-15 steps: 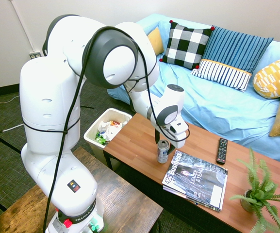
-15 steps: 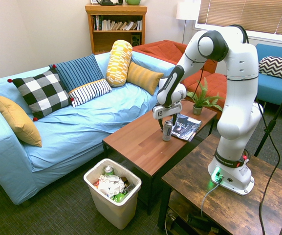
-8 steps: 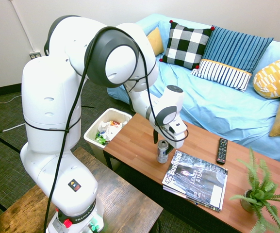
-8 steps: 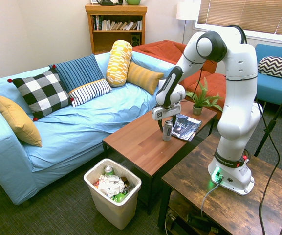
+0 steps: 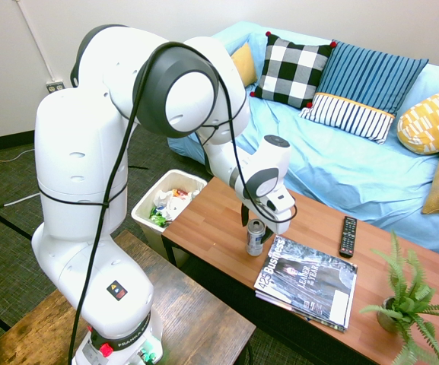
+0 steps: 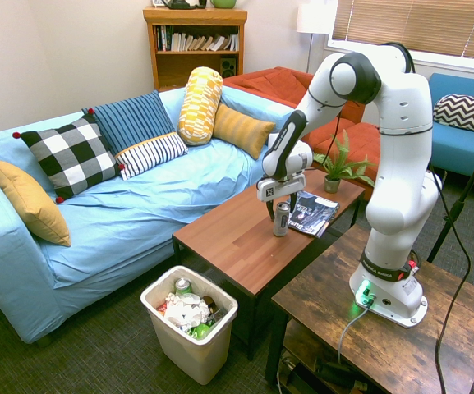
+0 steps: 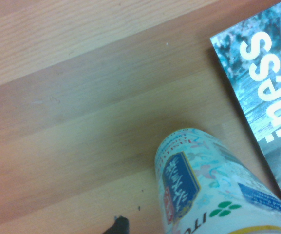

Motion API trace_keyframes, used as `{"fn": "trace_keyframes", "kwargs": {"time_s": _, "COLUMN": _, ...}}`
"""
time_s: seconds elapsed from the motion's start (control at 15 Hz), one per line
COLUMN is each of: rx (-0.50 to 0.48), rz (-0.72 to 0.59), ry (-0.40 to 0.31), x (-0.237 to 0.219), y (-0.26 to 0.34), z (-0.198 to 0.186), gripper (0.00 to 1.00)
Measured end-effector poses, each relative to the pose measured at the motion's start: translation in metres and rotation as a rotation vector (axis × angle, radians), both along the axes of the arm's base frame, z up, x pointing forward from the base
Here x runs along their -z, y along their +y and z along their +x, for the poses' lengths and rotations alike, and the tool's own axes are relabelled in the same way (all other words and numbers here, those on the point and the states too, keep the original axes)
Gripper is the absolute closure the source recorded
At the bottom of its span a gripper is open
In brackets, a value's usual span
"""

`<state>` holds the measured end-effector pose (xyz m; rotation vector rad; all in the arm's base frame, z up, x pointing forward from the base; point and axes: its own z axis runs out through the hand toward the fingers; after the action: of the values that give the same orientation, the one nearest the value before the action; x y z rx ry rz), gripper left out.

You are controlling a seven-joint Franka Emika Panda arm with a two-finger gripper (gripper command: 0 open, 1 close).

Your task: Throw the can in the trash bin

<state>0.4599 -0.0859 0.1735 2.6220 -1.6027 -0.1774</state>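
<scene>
The can (image 6: 281, 219) stands upright on the desk (image 6: 220, 234), just beside the magazines (image 6: 313, 213), and the jaws (image 6: 282, 209) are wide apart around it, not clamped. The step in hand looks like lining up for the grasp. Next, I judge, the jaws need to close on the can's upper body, then lift it straight up before swinging to the trash bin (image 6: 189, 324), which stands on the floor off the desk's end, at the near left in the second exterior view. Closing off-centre could tip the can, thin-walled as it probably is. Against the earlier frames, the can, magazines and bin sit where they were; the arm has shifted only very slightly.
</scene>
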Motion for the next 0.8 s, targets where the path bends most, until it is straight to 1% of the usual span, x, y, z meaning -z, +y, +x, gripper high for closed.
{"fn": "trace_keyframes", "kwargs": {"time_s": 0.53, "rx": -0.017, "rz": 0.0, "ry": -0.008, "x": -0.004, "y": 0.007, "z": 0.005, "gripper": 1.0}}
{"fn": "trace_keyframes", "kwargs": {"time_s": 0.67, "rx": -0.04, "rz": 0.0, "ry": -0.029, "x": -0.021, "y": 0.019, "z": 0.011, "gripper": 1.0}}
{"fn": "trace_keyframes", "kwargs": {"time_s": 0.8, "rx": -0.084, "rz": -0.008, "ry": -0.062, "x": -0.055, "y": 0.042, "z": 0.019, "gripper": 1.0}}
